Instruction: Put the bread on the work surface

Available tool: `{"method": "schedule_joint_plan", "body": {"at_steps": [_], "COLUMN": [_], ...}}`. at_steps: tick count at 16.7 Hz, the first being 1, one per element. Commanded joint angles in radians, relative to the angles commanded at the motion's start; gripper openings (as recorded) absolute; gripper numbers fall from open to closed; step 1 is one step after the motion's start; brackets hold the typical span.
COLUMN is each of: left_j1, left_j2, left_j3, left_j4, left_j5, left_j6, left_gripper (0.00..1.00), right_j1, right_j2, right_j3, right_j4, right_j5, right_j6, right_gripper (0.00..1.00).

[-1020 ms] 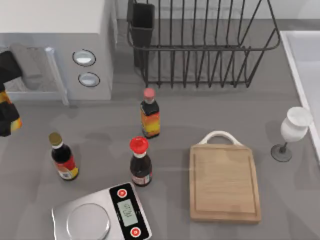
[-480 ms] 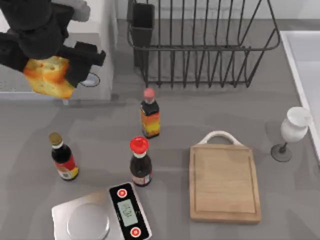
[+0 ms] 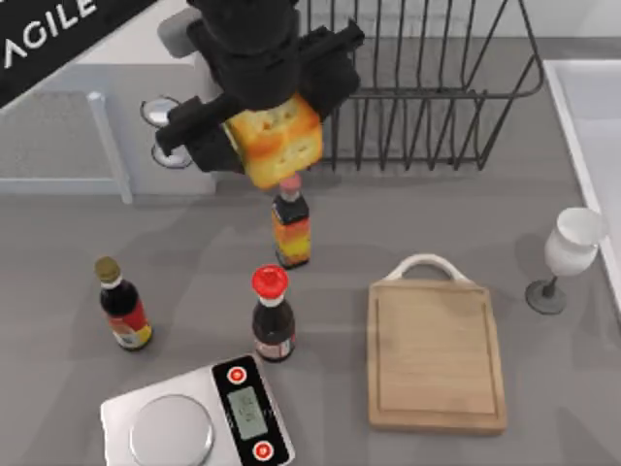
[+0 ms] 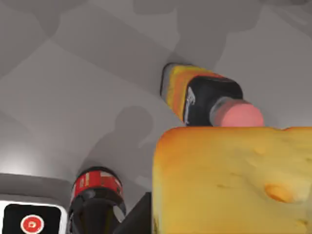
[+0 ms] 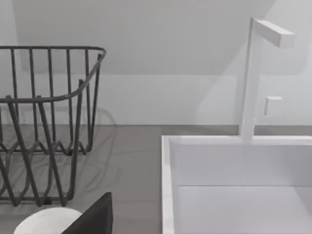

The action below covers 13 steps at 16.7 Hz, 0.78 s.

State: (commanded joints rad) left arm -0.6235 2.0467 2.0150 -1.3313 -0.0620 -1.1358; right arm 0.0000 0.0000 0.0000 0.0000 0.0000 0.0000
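The left gripper [image 3: 264, 131] had the bread [image 3: 276, 142] clamped between its fingers and held it in the air, above the back middle of the table, over the pink-capped bottle [image 3: 291, 231] and in front of the dish rack [image 3: 408, 87]. In the left wrist view the bread [image 4: 234, 180] sat in the foreground, with that pink-capped bottle [image 4: 209, 100] beneath it and the red-capped bottle [image 4: 96, 197] farther off. The board [image 3: 436, 354] lay bare toward the right front of the table, well apart from the bread, its white handle pointing to the back. A third bottle [image 3: 122, 303] stood at the left, a scale [image 3: 194, 416] at the front left, and a wine glass [image 3: 567, 254] just right of the board. The right arm sat parked near the sink [image 5: 234, 185]; whether its fingers were apart or together could not be told. As I judged it, the pick-up was done and the carry partway; what was left was to bring the bread across to the right and forward over the bottles, lower it onto the board and let go
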Motion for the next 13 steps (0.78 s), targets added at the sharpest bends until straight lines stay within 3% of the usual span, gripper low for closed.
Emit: {"method": "schedule_joint_plan", "body": {"at_steps": [7, 13], "left_j1": [-0.205, -0.302], "left_j2": [0.235, 0.376], "left_j3": [0.198, 0.262], "left_j4": [-0.024, -0.052], "left_j5": [0.046, 0.068], "left_j6": [-0.840, -1.255], "left_gripper": [0.00, 0.00], "right_j1": [0.000, 0.000], "right_j2": [0.000, 0.000], "right_j3": [0.000, 0.000], "right_j4": [0.000, 0.000], "right_j5": [0.000, 0.000], "right_j6": [0.000, 0.000], "right_gripper": [1.00, 1.00]}}
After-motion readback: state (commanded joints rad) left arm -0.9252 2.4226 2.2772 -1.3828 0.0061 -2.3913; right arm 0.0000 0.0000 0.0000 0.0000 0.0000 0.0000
